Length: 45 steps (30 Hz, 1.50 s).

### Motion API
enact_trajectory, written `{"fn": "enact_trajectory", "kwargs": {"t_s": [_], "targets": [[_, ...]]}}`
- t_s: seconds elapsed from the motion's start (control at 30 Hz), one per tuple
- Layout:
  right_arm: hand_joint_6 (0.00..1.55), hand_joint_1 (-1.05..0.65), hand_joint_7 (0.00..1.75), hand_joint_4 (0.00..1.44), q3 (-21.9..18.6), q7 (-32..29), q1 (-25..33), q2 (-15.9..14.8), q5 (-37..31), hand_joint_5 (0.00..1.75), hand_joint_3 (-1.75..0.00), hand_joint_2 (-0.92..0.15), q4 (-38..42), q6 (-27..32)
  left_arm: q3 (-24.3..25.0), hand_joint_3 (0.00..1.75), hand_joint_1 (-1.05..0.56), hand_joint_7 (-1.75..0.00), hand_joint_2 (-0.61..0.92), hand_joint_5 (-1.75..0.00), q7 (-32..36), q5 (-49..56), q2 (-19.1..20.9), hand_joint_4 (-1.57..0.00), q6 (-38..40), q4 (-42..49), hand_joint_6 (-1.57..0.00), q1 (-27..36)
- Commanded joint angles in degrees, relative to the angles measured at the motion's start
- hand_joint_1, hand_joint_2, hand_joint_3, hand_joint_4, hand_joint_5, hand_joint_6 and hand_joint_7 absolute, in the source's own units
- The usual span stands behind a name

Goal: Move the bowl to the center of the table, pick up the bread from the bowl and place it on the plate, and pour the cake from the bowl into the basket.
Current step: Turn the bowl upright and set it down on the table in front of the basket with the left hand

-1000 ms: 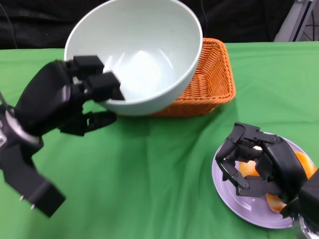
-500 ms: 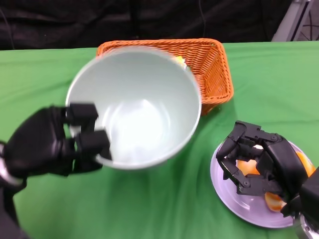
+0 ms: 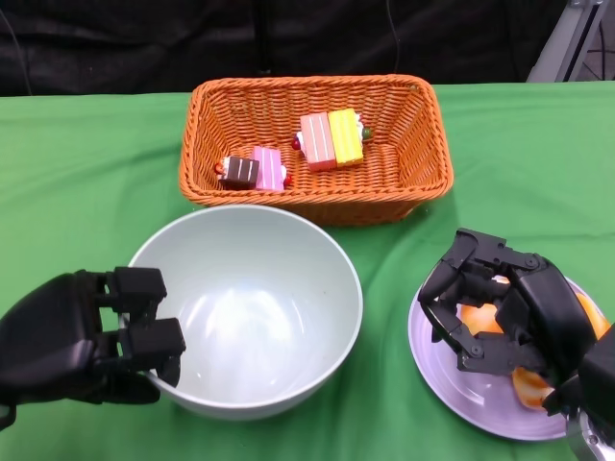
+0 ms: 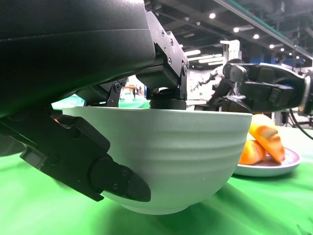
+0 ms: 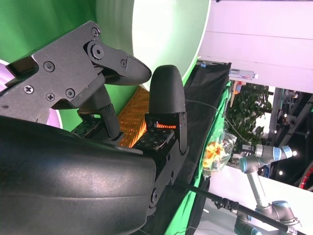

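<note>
While the left hand (image 3: 86,336) grips the near-left rim of the pale bowl (image 3: 269,317), fingers hooked over the lip inside and the rest clamped against the outer wall, the bowl is held upright low over the green table (image 3: 86,192) just in front of the orange basket (image 3: 207,120). Four cake pieces (image 3: 332,139) (image 3: 255,171) lie inside the basket. Over the purple plate (image 3: 461,394) at the right, the right hand (image 3: 509,312) hovers with fingers curled apart above the orange bread (image 3: 480,325), holding nothing.
</note>
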Motion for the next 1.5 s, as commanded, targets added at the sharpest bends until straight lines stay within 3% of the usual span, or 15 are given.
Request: {"fn": "enact_trajectory", "kwargs": {"t_s": [0.03, 0.2, 0.33, 0.7, 0.97, 1.03, 1.13, 1.2, 1.23, 1.4, 1.43, 1.5], "targets": [[0.69, -0.18, 1.34, 0.82, -0.86, -0.40, 0.64, -1.08, 0.60, 1.60, -0.95, -0.53, -1.30, 0.59, -0.49, 0.19, -0.17, -1.75, 0.92, -1.75, 1.49, -1.44, 1.10, -0.78, -0.55, 0.64, -0.56, 0.61], [0.68, -0.18, 1.34, 0.80, -0.89, -0.38, 0.89, -1.20, 0.79, 1.61, -0.93, -0.54, -1.90, 1.22, -1.05, 0.24, -0.21, -1.73, 0.92, -1.75, 0.88, -1.92, 0.55, -0.78, -0.34, 1.79, -0.55, 0.86], [0.68, -0.19, 1.33, 0.81, -0.93, -0.81, 1.11, -1.29, 0.40, 1.60, -0.92, -0.54, -2.30, 1.40, -1.31, 0.16, -0.19, -1.63, 0.92, -1.75, -1.16, -3.05, -0.25, -0.76, 0.52, 3.89, -0.59, 0.96], [0.69, -0.17, 1.34, 0.82, -1.05, -1.09, 0.83, -1.25, 0.37, 1.60, -0.92, -0.55, -2.12, 0.73, -1.68, 0.13, -0.10, -1.70, 0.89, -1.75, -2.55, -4.19, -3.14, -0.76, 3.10, 8.90, -0.57, 0.34], [0.69, -0.19, 1.39, 0.82, -1.12, -2.06, 0.63, -1.03, 0.12, 1.61, -0.98, -0.52, -2.00, 0.31, -2.37, 0.21, -0.12, -1.39, 0.92, -1.72, -5.87, -6.05, -6.16, -0.71, 2.64, 13.59, -0.67, -1.33], [0.69, -0.19, 1.40, 0.82, -1.12, -2.10, 0.55, -1.01, 0.14, 1.61, -0.98, -0.52, -1.86, 0.10, -2.39, 0.22, -0.14, -1.20, 0.92, -1.64, -6.82, -6.59, -6.26, -0.73, 2.22, 13.88, -0.74, -1.46], [0.68, -0.19, 1.40, 0.82, -1.16, -2.14, 0.54, -0.99, 0.31, 1.61, -0.99, -0.51, -2.03, 0.42, -2.63, 0.23, -0.14, -1.15, 0.92, -1.62, -9.03, -7.41, -6.13, -0.74, 1.37, 14.20, -0.76, -1.83], [0.68, -0.18, 1.40, 0.82, -1.21, -2.17, 0.53, -0.97, 0.52, 1.61, -1.00, -0.51, -2.28, 0.90, -2.74, 0.13, -0.24, -0.74, 0.92, -1.37, -11.50, -8.03, -5.97, -0.80, 0.37, 14.56, -0.88, -2.23], [0.68, -0.18, 1.40, 0.82, -1.21, -2.18, 0.53, -0.97, 0.56, 1.61, -1.00, -0.51, -2.33, 0.99, -2.69, 0.11, -0.26, -0.67, 0.92, -1.33, -12.30, -8.35, -5.91, -0.81, 0.12, 14.57, -0.91, -2.29], [0.68, -0.18, 1.39, 0.82, -1.85, -3.15, 0.20, -1.25, 0.02, 1.61, -1.01, -0.50, -2.17, 0.44, -2.69, 0.10, -0.27, -0.58, 0.92, -1.29, -13.71, -9.34, -5.62, -0.82, -0.87, 14.22, -0.95, -2.35], [0.68, -0.19, 1.37, 0.82, -2.57, -4.06, -0.07, -1.47, -0.36, 1.61, -0.96, -0.53, -2.21, 0.15, -2.85, 0.10, -0.33, -0.38, 0.92, -0.87, -13.78, -9.28, -5.51, -0.89, -1.58, 14.18, -0.94, -2.52], [0.68, -0.19, 1.36, 0.81, -4.00, -6.16, -0.47, -1.64, -1.27, 1.60, -0.89, -0.56, -2.38, -0.29, -3.06, 0.12, -0.38, -0.15, 0.92, -0.46, -13.81, -9.08, -5.28, -1.01, -2.39, 14.10, -0.99, -2.75]]}}
